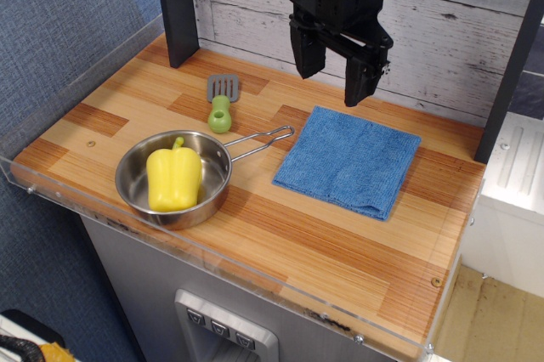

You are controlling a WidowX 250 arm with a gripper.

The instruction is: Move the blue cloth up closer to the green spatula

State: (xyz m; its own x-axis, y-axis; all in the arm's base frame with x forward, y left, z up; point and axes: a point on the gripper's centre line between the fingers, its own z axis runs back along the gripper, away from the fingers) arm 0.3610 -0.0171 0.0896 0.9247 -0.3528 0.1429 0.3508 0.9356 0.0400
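The blue cloth (348, 160) lies flat and spread out on the wooden counter, right of the pan's handle. The green spatula (221, 102) lies to its upper left, green handle toward me and grey slotted head pointing to the back. My gripper (333, 76) hangs in the air above the cloth's far edge, in front of the plank wall. Its two black fingers are apart and hold nothing.
A steel pan (132, 198) with a yellow pepper (173, 178) in it sits at the front left, its wire handle (262, 139) reaching toward the cloth. A dark post (177, 7) stands at the back left. A clear rim (212, 262) edges the counter front.
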